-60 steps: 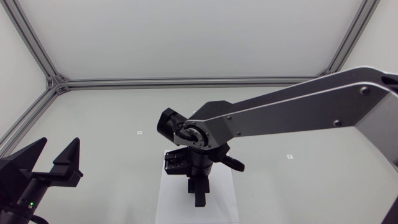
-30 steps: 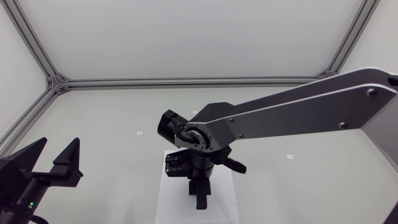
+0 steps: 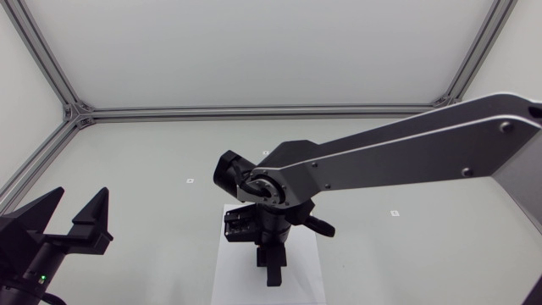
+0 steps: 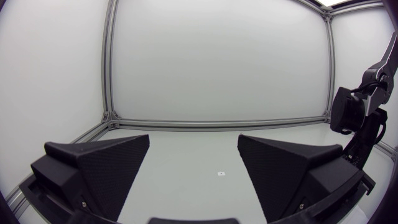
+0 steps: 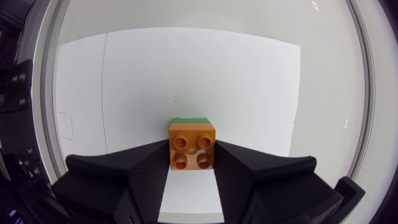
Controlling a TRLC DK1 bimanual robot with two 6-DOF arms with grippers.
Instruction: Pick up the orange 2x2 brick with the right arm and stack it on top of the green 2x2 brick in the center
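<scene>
My right gripper (image 5: 191, 155), jaws closed on the orange 2x2 brick (image 5: 192, 144), holds it directly over the green 2x2 brick (image 5: 191, 120); I should press straight down, edges square and studs aligned, before releasing.

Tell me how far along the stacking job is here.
Done: the right gripper is shut on the orange brick. In hand: the brick is directly over the green brick, only a green edge showing; whether it is seated is unclear. Left: release and withdraw.
</scene>
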